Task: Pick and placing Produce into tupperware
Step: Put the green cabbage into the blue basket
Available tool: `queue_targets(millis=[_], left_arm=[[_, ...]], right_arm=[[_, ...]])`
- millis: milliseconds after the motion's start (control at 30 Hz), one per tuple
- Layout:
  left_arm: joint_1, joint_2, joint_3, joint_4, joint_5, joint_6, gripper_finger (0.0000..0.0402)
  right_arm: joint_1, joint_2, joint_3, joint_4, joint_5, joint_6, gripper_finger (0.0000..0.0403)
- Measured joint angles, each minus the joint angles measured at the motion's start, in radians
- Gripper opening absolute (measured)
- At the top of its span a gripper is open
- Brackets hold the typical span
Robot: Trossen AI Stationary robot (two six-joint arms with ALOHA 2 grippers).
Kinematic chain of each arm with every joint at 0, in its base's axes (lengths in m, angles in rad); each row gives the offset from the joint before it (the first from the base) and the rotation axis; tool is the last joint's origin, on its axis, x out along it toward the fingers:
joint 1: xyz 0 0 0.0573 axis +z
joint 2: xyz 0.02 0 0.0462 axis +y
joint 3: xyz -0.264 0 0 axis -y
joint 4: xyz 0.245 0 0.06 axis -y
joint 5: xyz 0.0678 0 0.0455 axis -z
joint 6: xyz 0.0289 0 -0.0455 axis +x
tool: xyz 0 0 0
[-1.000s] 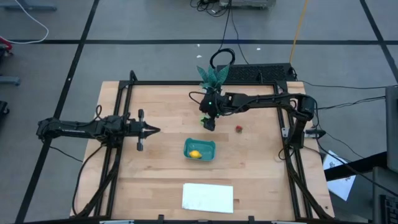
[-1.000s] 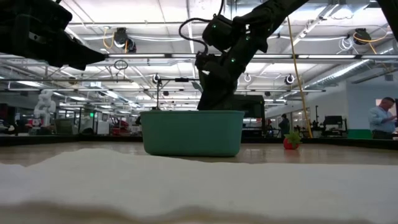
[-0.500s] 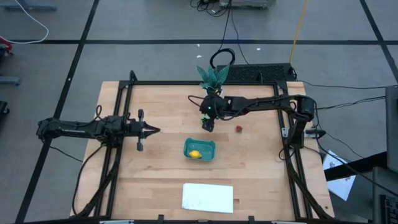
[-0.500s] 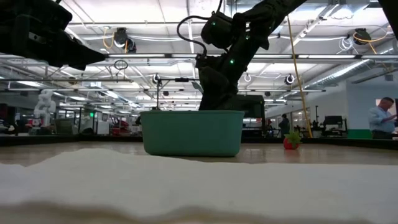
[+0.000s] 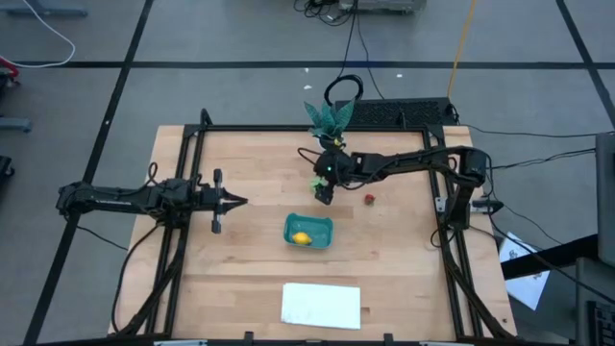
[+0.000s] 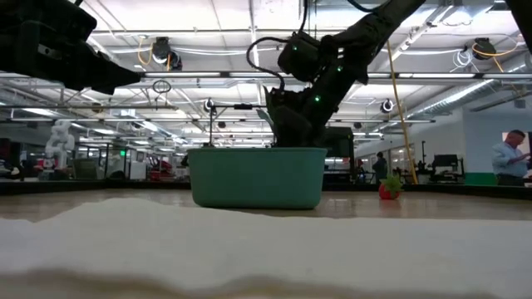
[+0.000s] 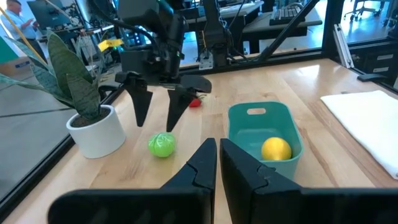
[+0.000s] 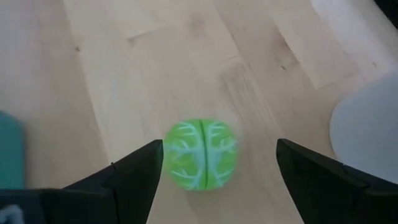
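Note:
The round green piece (image 8: 200, 154) lies on the wood, near the plant pot in the left wrist view (image 7: 162, 145). My right gripper (image 8: 219, 146) is open and points down over it, with one finger on each side and above it, touching nothing (image 7: 155, 126). The teal tub (image 5: 307, 232) stands nearer the table's front edge with the yellow lemon piece (image 7: 275, 149) inside it. The tiny red piece (image 5: 369, 199) rests on the table to the right of the gripper. My left gripper (image 5: 237, 201) waits shut over the table's left part.
A leafy plant in a white pot (image 7: 95, 129) stands just beyond the green piece at the far edge. A flat white sheet (image 5: 321, 305) lies near the front edge. Bare wood lies between the tub and the left gripper. People show in the room behind (image 6: 509, 156).
My right gripper has come down toward the green piece and shifted slightly toward the table's right, staying open. The produce and the tub have stayed where they were.

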Motion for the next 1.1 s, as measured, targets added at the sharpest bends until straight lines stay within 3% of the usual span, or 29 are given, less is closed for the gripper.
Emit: queue_targets(millis=[333, 767, 1100], left_arm=[[0.000, 0.000, 0.000, -0.006, 0.000, 0.000, 0.0026], [0.000, 0.000, 0.000, -0.021, 0.000, -0.003, 0.0026], [0.000, 0.000, 0.000, -0.020, 0.000, 0.000, 0.0026]], right_arm=[[-0.003, 0.004, -0.013, 0.028, -0.085, -0.009, 0.0330], [-0.009, 0.004, -0.013, 0.034, -0.084, -0.026, 0.0390], [-0.024, 0.004, -0.054, 0.113, -0.085, -0.034, 0.0397]])
